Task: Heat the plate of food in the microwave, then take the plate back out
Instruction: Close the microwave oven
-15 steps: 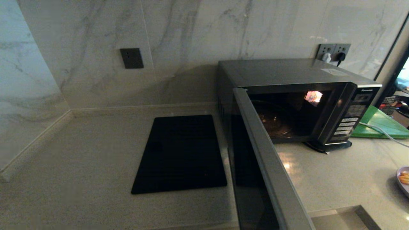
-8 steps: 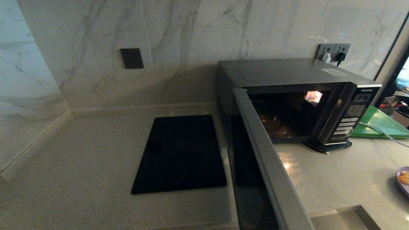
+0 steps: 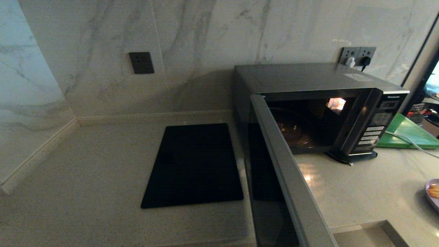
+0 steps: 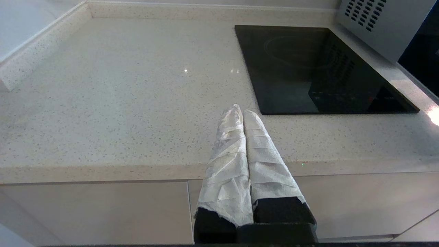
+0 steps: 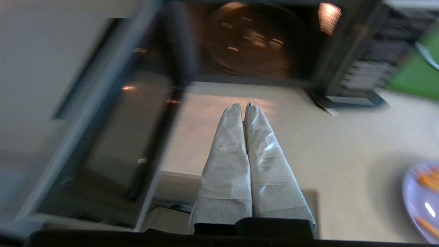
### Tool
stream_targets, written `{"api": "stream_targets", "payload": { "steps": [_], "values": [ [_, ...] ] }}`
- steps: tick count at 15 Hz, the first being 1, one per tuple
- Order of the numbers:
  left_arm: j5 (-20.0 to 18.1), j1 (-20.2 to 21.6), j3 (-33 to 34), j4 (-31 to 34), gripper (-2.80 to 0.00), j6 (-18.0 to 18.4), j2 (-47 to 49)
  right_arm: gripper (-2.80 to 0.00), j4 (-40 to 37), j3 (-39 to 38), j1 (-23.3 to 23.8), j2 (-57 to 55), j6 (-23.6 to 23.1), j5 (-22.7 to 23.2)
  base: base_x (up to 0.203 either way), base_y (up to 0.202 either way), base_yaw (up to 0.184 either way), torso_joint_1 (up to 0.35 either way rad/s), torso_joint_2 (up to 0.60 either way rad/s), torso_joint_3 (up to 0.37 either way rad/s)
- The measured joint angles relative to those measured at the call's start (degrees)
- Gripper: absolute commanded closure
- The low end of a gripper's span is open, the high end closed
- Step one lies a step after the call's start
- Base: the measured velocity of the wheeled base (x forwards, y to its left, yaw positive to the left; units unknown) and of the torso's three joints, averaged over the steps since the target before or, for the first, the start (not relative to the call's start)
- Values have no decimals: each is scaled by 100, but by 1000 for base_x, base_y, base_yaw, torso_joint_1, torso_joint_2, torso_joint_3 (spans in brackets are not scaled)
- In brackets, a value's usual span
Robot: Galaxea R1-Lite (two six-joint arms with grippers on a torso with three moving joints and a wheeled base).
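The black and silver microwave (image 3: 308, 80) stands at the back right of the counter, its door (image 3: 284, 178) swung wide open toward me and its inside lit, with a bare glass turntable (image 5: 248, 43). The lavender plate of food (image 3: 433, 193) lies on the counter at the far right edge, orange-tan pieces on it; the plate (image 5: 423, 200) also shows in the right wrist view. My right gripper (image 5: 242, 107) is shut and empty, low in front of the microwave's opening, left of the plate. My left gripper (image 4: 240, 111) is shut and empty, parked before the counter's front edge.
A flat black rectangular panel (image 3: 195, 164) is set in the counter left of the microwave. A green board (image 3: 408, 132) with a white cable across it lies behind the microwave's right side. Marble walls close the back and left. An inner corner (image 3: 370, 235) of the counter shows at the front.
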State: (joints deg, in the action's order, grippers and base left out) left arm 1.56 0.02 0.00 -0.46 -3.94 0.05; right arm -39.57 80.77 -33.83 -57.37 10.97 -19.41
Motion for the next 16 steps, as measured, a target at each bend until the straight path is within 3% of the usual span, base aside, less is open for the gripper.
{"api": "stream_targets", "payload": {
  "steps": [8,13,16],
  "values": [
    [-2,5,0,0,0,2,0,0,-195,1614,-1382,-1624,90,-32,0,0,0,0,0,0],
    [-2,2,0,0,0,3,0,0,-428,2058,-2541,-2481,76,-131,0,0,0,0,0,0],
    [0,2,0,-2,0,4,0,0,-760,2129,-2885,-2719,118,-150,0,0,0,0,0,0]
  ]
}}
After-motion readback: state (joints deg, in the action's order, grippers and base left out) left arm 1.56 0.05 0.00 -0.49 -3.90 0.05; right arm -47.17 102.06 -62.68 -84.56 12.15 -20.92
